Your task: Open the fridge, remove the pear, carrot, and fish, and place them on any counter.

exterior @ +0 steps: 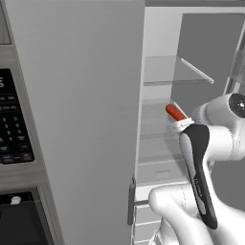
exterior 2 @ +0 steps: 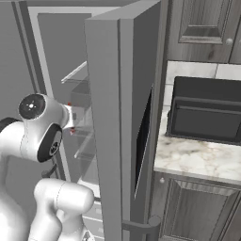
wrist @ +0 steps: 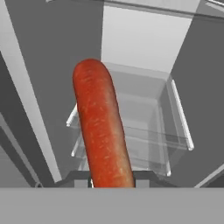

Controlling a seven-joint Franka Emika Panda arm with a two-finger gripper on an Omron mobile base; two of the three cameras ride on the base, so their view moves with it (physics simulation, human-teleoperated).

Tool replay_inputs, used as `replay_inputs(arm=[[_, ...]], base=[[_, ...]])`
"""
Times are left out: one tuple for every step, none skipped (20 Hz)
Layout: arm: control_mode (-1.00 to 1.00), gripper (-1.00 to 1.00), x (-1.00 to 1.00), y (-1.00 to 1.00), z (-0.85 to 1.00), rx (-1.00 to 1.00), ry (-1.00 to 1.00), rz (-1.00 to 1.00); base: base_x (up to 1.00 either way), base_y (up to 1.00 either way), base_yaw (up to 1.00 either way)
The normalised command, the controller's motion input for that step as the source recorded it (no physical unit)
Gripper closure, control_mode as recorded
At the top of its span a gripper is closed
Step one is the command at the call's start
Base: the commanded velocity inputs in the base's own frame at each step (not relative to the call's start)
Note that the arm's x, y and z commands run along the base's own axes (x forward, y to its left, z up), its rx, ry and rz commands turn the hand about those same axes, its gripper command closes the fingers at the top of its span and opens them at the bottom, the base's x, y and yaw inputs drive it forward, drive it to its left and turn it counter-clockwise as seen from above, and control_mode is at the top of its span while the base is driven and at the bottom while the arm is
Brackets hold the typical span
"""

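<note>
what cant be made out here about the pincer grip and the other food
- Hand view: pincer fingertips cut off by the bottom edge, behind the carrot; pad contact unclear.
- Left base view: pincer hidden behind the arm; carrot tip pokes out.
- Right base view: fridge door blocks the shelves; pear and fish unseen.

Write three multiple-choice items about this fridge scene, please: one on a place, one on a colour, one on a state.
1. Where is the carrot?
A. on the counter
B. between the end effector fingers, in front of the fridge shelves
C. on the floor

2. What colour is the carrot?
A. orange-red
B. green
C. white

3. In what state is the fridge?
A. both doors shut
B. a door open, with the interior showing
C. lying on its side

Answers:
1 B, the hand view shows it rising from between the fingertips.
2 A, its smooth surface is orange-red.
3 B, clear shelves and the white interior are visible.
</note>
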Motion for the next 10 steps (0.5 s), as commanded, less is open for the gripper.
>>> replay_inputs(arm=[[-1.0, 1.0, -0.69, 0.0, 0.42, -0.05, 0.0, 0.05], [-1.0, 1.0, -0.65, 0.0, 0.4, -0.04, 0.0, 0.05], [-1.0, 1.0, -0.65, 0.0, 0.42, -0.03, 0.01, 0.05], [-1.0, 1.0, -0.69, 0.0, 0.47, -0.03, 0.02, 0.05], [-1.0, 1.0, -0.65, 0.0, 0.49, -0.02, 0.03, 0.05], [-1.0, 1.0, -0.58, 0.0, 0.46, -0.02, 0.03, 0.05], [-1.0, 1.0, -0.5, 0.0, 0.31, -0.07, 0.0, 0.02], [-1.0, 1.0, -0.5, 0.0, 0.25, -0.05, 0.0, 0.0], [-1.0, 1.0, -0.32, 0.0, 0.04, -0.01, 0.0, 0.0], [-1.0, 1.0, -0.19, 0.0, 0.0, 0.0, 0.0, 0.0]], base=[[0.0, 0.0, 0.0], [0.0, 0.0, 0.0], [0.0, 0.0, 0.0], [0.0, 0.0, 0.0], [0.0, 0.0, 0.0], [0.0, 0.0, 0.0], [0.0, 0.0, 0.0], [0.0, 0.0, 0.0], [0.0, 0.0, 0.0], [0.0, 0.0, 0.0]])
